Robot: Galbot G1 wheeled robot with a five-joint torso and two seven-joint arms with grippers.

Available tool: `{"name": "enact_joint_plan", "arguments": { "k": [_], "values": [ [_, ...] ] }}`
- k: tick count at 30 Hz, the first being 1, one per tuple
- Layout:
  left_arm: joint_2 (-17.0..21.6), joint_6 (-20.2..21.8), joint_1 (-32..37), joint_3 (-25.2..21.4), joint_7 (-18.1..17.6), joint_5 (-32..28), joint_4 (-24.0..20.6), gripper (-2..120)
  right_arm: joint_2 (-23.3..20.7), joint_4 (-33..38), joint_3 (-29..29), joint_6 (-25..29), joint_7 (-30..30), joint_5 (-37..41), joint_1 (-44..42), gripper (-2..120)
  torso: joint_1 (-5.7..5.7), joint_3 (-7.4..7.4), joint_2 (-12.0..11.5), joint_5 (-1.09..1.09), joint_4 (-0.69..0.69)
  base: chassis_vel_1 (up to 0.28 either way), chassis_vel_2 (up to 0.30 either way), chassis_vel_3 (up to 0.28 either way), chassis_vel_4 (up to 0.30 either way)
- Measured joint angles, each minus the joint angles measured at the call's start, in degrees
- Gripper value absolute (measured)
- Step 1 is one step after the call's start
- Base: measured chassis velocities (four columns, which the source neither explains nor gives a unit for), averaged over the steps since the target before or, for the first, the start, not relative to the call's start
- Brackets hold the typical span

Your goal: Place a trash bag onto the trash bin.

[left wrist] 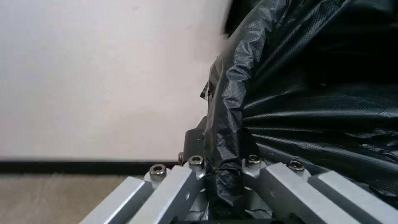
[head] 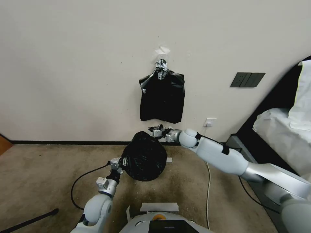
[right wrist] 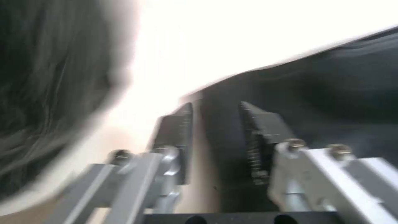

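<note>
The glossy black trash bag sits as a rounded dome on the carpet near the wall, and the trash bin is hidden. My left gripper is at the bag's near left edge, shut on a gathered fold of the trash bag, which runs down between the fingers. My right gripper hovers at the bag's far upper right edge. Its dark fingers stand parted with nothing between them, open, with black plastic behind them.
A flat bunch of black bags hangs on the wall above. A dark switch plate and a white socket are to the right. A bed stands at right. A black cable and tape strips lie on the carpet.
</note>
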Motion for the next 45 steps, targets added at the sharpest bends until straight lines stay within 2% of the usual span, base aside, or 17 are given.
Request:
{"name": "enact_joint_plan", "arguments": {
  "k": [2,3,4,6,7,8,10,12,13,16,17,24,25,34,36,39,45],
  "values": [
    [0.0,0.0,0.0,0.0,0.0,0.0,0.0,0,-0.1,0.4,0.1,-0.2,0.3,0.2,-0.2,39,0.0,0.0,0.0,-0.01,0.0,0.0,0.0,0.0,0.0],
    [-0.1,1.5,0.0,0.0,-2.1,-2.6,-0.2,0,-1.2,6.3,1.8,-3.0,5.7,4.3,-3.3,46,0.0,0.0,0.0,0.0,-0.01,0.0,0.0,0.0,0.0],
    [-0.1,1.5,0.0,0.0,-2.1,-2.6,-0.2,0,-1.2,6.3,1.8,-3.0,5.7,4.3,-3.3,46,0.0,0.0,0.0,0.0,-0.01,0.0,0.0,0.0,0.0],
    [-0.2,3.8,-0.1,0.2,-6.2,-6.1,-0.8,0,-2.4,18.4,3.5,-11.4,18.4,16.9,-10.4,59,-0.01,0.0,0.0,0.02,0.0,0.0,0.0,0.0,0.0],
    [-0.2,3.8,-0.1,0.2,-6.2,-6.1,-0.8,0,-2.4,18.4,3.5,-11.4,18.4,16.9,-10.4,59,-0.01,0.0,0.0,0.02,0.0,0.0,0.0,0.0,0.0],
    [-0.2,4.3,-0.2,0.3,-7.0,-6.8,-1.1,0,-2.5,21.9,3.5,-13.9,22.2,21.5,-12.6,60,-0.01,0.0,0.0,0.02,0.0,0.0,0.0,0.0,0.0],
    [-0.2,5.4,-0.3,0.2,-8.8,-7.6,-2.0,0,-2.5,27.5,2.0,-18.4,28.6,30.9,-16.6,49,-0.01,-0.01,0.0,0.02,-0.02,0.0,0.0,0.0,0.0],
    [-0.2,5.6,-0.2,0.2,-9.1,-7.7,-2.2,0,-2.3,28.6,1.4,-19.7,30.4,33.2,-17.3,47,-0.01,-0.01,0.0,0.02,-0.02,0.0,0.0,0.0,0.0],
    [-0.3,5.9,-0.3,0.1,-9.5,-7.7,-2.7,0,-1.3,30.9,0.0,-23.1,35.8,40.3,-18.0,39,-0.01,-0.01,0.0,0.01,0.0,0.0,0.0,0.0,0.0],
    [-0.3,6.0,-0.4,0.1,-9.7,-7.3,-2.9,0,-0.2,31.8,-1.3,-25.5,39.7,46.1,-17.7,32,-0.01,-0.01,0.0,0.01,0.0,0.0,0.0,0.0,0.0],
    [-0.4,6.0,-0.4,0.1,-9.7,-6.3,-3.0,0,1.1,31.9,-3.0,-27.3,43.1,51.2,-16.7,25,-0.01,-0.01,0.0,0.01,0.0,0.0,0.0,0.0,0.0],
    [-0.5,5.7,-0.4,0.6,-9.2,-3.4,-2.8,0,5.9,28.8,-8.5,-30.4,50.2,58.7,-13.9,3,-0.01,0.0,0.0,0.0,0.01,0.0,0.0,0.0,0.0],
    [-0.5,5.6,-0.5,1.0,-9.1,-2.5,-2.6,0,8.4,26.7,-10.2,-31.1,53.0,60.9,-13.3,0,-0.01,0.0,0.0,0.0,0.01,0.0,0.0,0.0,0.0],
    [-0.8,5.0,-0.1,2.1,-8.6,-0.1,-2.5,0,17.8,13.8,-13.1,-34.0,58.8,62.1,-11.4,0,0.0,0.0,0.0,0.0,0.0,0.0,0.0,0.0,0.0],
    [-0.8,5.0,0.0,2.2,-8.6,0.0,-2.5,0,18.2,13.1,-13.2,-34.1,59.0,62.1,-11.3,0,0.0,0.0,0.0,0.01,0.01,0.0,0.0,0.0,0.0],
    [-1.6,4.6,0.6,3.1,-8.6,1.1,-2.9,0,21.2,6.1,-14.3,-35.3,59.9,61.8,-10.4,0,0.0,0.01,0.0,0.0,0.0,0.0,0.0,0.0,0.0],
    [-2.0,4.6,1.2,4.1,-8.6,1.5,-4.0,0,24.1,-1.5,-15.6,-35.4,59.5,60.2,-9.6,0,0.0,0.0,0.0,0.0,-0.01,0.0,0.0,0.0,0.0]
  ]
}}
